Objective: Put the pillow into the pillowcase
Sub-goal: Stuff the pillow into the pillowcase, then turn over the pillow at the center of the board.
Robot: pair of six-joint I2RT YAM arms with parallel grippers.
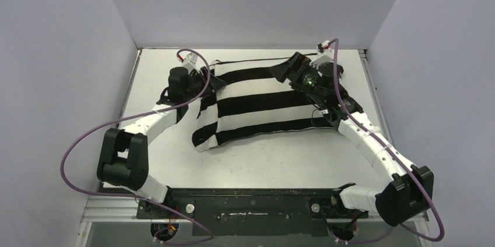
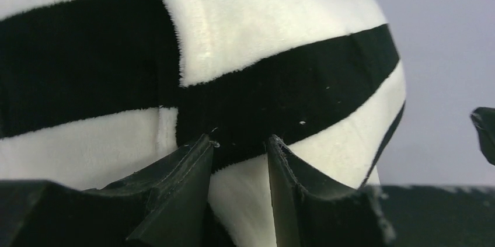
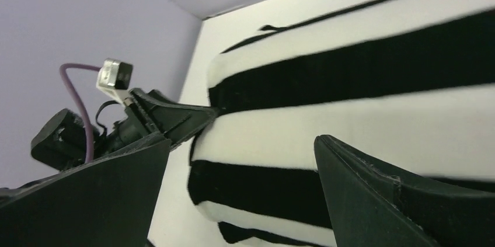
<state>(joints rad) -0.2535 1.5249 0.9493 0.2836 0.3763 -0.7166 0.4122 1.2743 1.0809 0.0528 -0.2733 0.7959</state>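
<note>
– Between the left fingers point(image 2: 175, 183), what is there?
– Your left gripper point(image 2: 239, 142) is part open, with no fold of the pillowcase point(image 2: 262, 25) between the two fingers; the striped cloth lies beyond their tips.
– And the right side?
– Your right gripper point(image 3: 244, 139) stands wide, with nothing between its jaws; the striped cloth lies ahead of and below the fingertips; whether they touch it you cannot tell from these views.
– Where does the case lie from that hand?
– It runs away ahead of your right hand, across to your left hand, which is at the far end; seen from above, it lies plump on the white table point(image 1: 262, 165), one hand at each short end, the stripes running from hand to hand.
– The pillow?
– Its own fabric does not show; the case is full and rounded between your two hands; whether all of the pillow is inside you cannot tell.
– Anything else near the hands?
– Pale walls point(image 1: 58, 54) stand beyond both of them, on the outer side of each wrist and past the fingertips.
</note>
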